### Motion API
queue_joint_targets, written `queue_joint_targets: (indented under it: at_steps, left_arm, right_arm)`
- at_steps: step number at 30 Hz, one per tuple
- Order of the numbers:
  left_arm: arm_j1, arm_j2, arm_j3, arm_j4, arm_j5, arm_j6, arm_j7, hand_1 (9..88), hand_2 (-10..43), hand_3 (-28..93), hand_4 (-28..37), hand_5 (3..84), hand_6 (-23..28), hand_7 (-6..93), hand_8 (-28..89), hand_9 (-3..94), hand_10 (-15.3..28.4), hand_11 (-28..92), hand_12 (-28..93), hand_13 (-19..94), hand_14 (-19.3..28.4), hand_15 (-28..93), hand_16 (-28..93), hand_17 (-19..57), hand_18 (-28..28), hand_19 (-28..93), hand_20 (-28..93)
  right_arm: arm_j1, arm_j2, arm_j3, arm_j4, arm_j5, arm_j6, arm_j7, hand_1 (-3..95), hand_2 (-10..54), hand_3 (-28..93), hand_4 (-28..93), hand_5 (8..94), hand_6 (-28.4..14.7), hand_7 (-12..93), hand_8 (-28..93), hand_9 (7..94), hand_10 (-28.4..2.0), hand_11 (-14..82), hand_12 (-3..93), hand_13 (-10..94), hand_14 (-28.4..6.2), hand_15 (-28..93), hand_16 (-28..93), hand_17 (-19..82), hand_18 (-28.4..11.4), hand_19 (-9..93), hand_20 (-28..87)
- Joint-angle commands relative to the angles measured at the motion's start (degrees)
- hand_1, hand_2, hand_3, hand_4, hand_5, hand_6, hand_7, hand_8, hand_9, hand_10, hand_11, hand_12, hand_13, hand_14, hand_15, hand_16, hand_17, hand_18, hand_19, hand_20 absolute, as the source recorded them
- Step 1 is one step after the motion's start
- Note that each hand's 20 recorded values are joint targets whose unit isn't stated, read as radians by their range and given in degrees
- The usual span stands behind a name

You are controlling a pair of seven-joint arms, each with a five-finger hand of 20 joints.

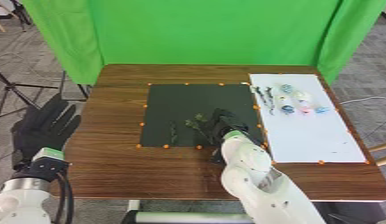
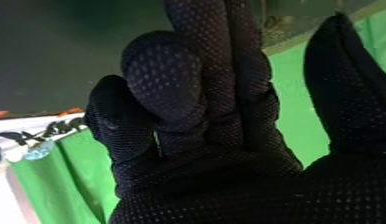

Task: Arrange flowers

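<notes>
So we're at the laying-out step, far as we can judge: greenery on the dark mat (image 1: 182, 100), blooms on the white sheet (image 1: 324, 137), both on the table (image 1: 109, 167). We've got 1 thin sprig (image 1: 173, 132) near the mat's front edge, with leafier greenery (image 1: 193, 125) between it and our right hand (image 1: 227, 121). That hand is over the mat's right part, thumb well apart from loosely relaxed fingers, and we can't see anything gripped in it. Our left hand (image 1: 37, 130) is off by the table's left side, fingers spread and nothing in them.

The pale, pink and blue flowers (image 1: 303, 100) sit in a cluster towards the sheet's far end, with dark leafy stems (image 1: 270, 100) just beside them. Next move, we reckon: take 1 stem off the sheet, pinch it gently between thumb and fingers, and lay it by the greenery without dragging the leaves.
</notes>
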Motion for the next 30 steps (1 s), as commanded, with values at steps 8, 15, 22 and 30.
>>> queue_joint_targets:
  at_steps: [8,15,22,30]
  left_arm:
    - [0.2,-0.82,-0.11,0.01,0.0,-0.37,-1.25,26.8,11.5,72,-28.3,38.7,5.9,12.4,-9,29.0,11.6,18,8,20,11.8,29,-9,-3.2,11.2,31,9]
    - [1.7,-0.66,-1.02,-0.23,-0.56,0.16,-0.39,26.8,11.7,72,-28.3,38.8,5.8,12.7,-9,29.1,11.7,18,8,20,11.9,30,-9,-3.3,11.2,31,9]
    - [0.6,-0.55,-0.09,0.12,-0.61,-0.07,-0.69,26.8,11.7,72,-28.3,39.0,5.9,12.9,-9,29.2,11.7,19,8,20,11.8,30,-9,-3.4,11.3,31,9]
    - [0.0,-0.74,0.48,0.23,-0.47,0.15,-1.17,26.8,11.8,72,-28.3,39.0,6.0,12.8,-9,29.3,11.7,19,8,20,11.7,30,-9,-3.3,11.2,31,9]
  right_arm:
    - [-3.5,1.1,1.3,-5.7,-0.6,2.0,0.0,22.4,8.5,70,-16,76.5,-6.2,27,-7,88.1,-16.5,25.2,24.2,88,-8.5,51,32,60,-20.7,93,50]
    - [-5.0,1.8,3.4,-6.8,0.8,-2.1,1.0,29.2,9.4,75,-16,74.9,-6.4,39,-6,86.0,-18.2,17.0,18.9,89,-8.1,49,32,61,-20.0,93,49]
    - [-5.4,0.3,4.4,-6.1,5.1,-8.1,-1.0,41.2,6.6,74,-21,65.3,-5.0,60,25,80.3,-19.3,12.7,15.6,88,-8.1,46,32,59,-19.3,93,48]
    - [-5.6,-0.5,3.4,-6.0,4.8,-6.5,-2.7,43.0,7.9,72,-23,62.6,-5.2,62,25,76.8,-19.1,12.3,14.6,85,-8.6,46,32,56,-19.3,93,46]
